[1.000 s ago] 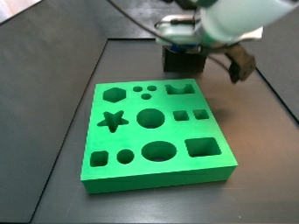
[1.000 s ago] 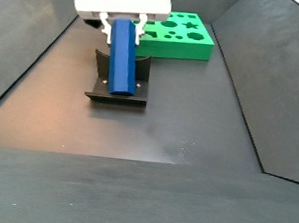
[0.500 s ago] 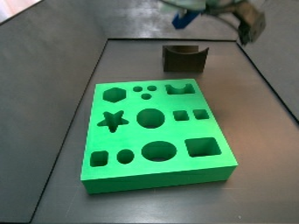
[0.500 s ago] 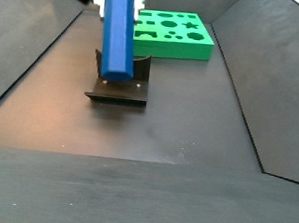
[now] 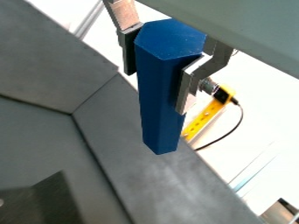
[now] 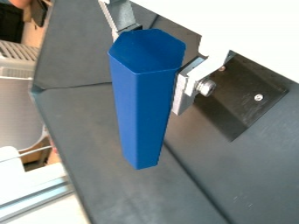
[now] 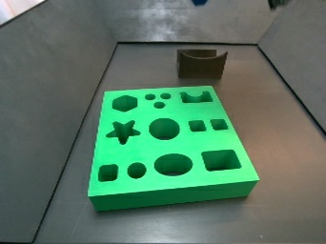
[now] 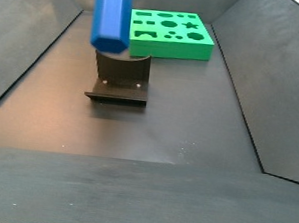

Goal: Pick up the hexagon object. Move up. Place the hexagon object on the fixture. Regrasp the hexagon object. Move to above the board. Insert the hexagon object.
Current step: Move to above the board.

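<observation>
Clearly the claw [image 5: 163, 63] is clamped on the hexagon object [image 5: 163, 86], its flat silver fingers [image 5: 194, 80] pressed against opposite sides of the blue prism near one end, as both wrist views show; the same claw [image 6: 152, 59] appears with one silver finger [image 6: 193, 77] tight on the prism [image 6: 145, 96], whose hexagonal end face points toward the camera. The prism hangs lengthwise out of the jaws, its free end sticking well past the fingertips. In a side view the hexagon object [image 8: 111, 14] is held slanted in the air, its lower hexagonal end raised above and apart from the fixture [image 8: 118, 80], which sits on the dark desk [image 8: 163, 135] as an L-shaped bracket on a base plate. The claw itself is out of the frame in that view, above the upper edge. Behind the fixture lies the board [image 8: 172, 33], bright green with shaped holes. In a side view the board [image 7: 171, 143] shows a hexagon, a star, circles and squares cut into its top, and the fixture [image 7: 200, 63] stands just beyond its far edge, with a curved notch in its top. No writing or brand mark can be read anywhere.
</observation>
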Controlling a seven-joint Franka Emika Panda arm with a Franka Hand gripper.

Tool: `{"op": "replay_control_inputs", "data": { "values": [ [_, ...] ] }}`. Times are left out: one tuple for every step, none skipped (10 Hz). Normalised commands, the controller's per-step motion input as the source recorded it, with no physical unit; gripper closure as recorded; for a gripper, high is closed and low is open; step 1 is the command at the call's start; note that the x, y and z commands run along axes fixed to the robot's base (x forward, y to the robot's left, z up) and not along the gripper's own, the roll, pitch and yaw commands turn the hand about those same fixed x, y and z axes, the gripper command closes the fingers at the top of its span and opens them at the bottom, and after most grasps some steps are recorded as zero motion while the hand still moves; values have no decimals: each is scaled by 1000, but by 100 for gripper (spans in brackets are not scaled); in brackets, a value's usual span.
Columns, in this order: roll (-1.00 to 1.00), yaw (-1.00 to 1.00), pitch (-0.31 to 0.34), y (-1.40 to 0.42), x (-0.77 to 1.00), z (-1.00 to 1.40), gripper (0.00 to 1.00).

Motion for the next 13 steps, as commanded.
{"op": "replay_control_inputs", "data": {
  "values": [
    [-117, -206, -22, 177, -106, 881, 100],
    [-126, -178, 25, 110, -85, 619, 100],
    [-125, -151, 46, 75, -67, 419, 100],
    [-117, -124, 66, 55, -58, 213, 100],
    [-1000, -204, 29, -1000, -457, 202, 100],
    [-1000, -195, 31, -1000, -460, 212, 100],
    [-1000, -198, 29, -1000, -491, 218, 100],
    [-1000, -200, 37, -1000, -495, 210, 100],
    [-1000, -201, 45, -1000, -496, 214, 100],
    [-1000, -196, 61, -1000, -501, 218, 100],
    [-1000, -191, 72, -1000, -514, 218, 100],
    [-1000, -187, 74, -1000, -533, 224, 100],
    [-1000, -181, 73, -1000, -562, 231, 100]
  ]
}}
